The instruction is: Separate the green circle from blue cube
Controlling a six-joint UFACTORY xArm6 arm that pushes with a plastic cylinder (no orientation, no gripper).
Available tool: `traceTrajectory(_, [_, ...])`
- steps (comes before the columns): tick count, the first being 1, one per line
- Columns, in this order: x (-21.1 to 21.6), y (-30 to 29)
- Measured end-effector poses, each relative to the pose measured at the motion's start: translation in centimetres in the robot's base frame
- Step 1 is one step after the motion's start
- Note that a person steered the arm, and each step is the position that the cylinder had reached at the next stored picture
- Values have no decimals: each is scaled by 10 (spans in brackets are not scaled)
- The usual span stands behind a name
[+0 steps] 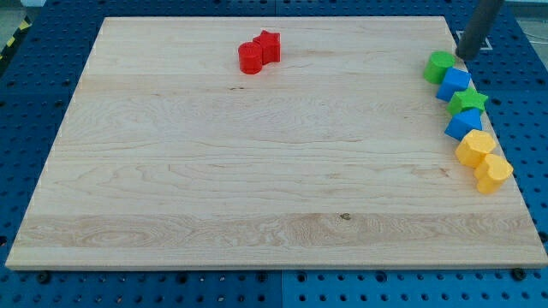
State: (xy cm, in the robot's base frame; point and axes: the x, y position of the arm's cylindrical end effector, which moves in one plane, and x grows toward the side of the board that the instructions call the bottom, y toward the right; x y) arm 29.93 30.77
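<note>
The green circle [440,66] sits near the board's right edge at the view's upper right, touching the blue cube [455,84] just below and to its right. My tip [463,56] is right beside the green circle, at its upper right, close to or touching it. Below the blue cube follow a green star [469,102], a second blue block [463,124] and two yellow blocks [474,147] [492,172], all packed in a line along the right edge.
Two red blocks [259,52] sit together near the top centre of the wooden board [257,171]. The board lies on a blue perforated table [34,94]. The board's right edge runs just beside the line of blocks.
</note>
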Motion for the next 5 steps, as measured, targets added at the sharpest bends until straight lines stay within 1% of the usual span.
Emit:
traceTrajectory(1, [21,-3])
traceTrajectory(4, [21,-69])
traceTrajectory(5, [21,-78])
